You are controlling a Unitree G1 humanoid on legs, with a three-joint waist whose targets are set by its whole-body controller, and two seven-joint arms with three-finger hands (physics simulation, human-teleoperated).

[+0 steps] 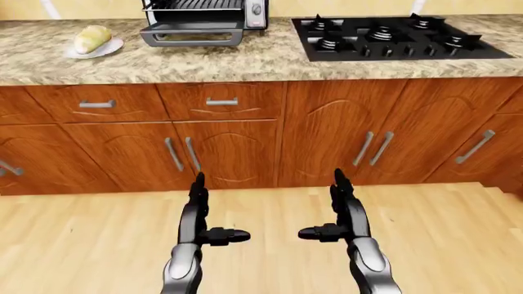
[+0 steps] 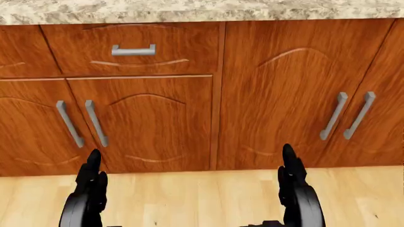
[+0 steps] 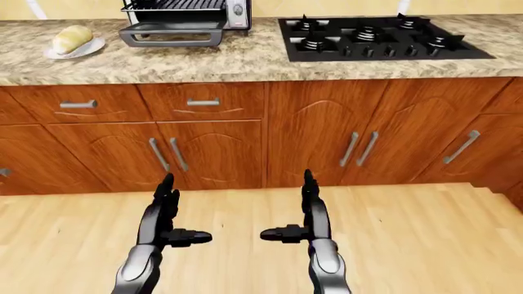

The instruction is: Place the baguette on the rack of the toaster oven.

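Note:
A pale baguette (image 1: 91, 38) lies on a white plate (image 1: 113, 48) at the left of the granite counter. To its right stands the toaster oven (image 1: 203, 21) with its door folded down and its rack (image 1: 194, 5) showing. My left hand (image 1: 206, 211) and right hand (image 1: 333, 208) are both open and empty, fingers up, held low over the wooden floor, well short of the counter. The head view shows only the counter's edge, cabinet fronts, some floor and the tops of both hands.
A black gas stove (image 1: 394, 37) fills the right of the counter (image 1: 245, 61). Wooden cabinet doors and drawers (image 1: 221, 101) with metal handles stand below the counter. Wooden floor (image 1: 81, 245) lies between me and the cabinets.

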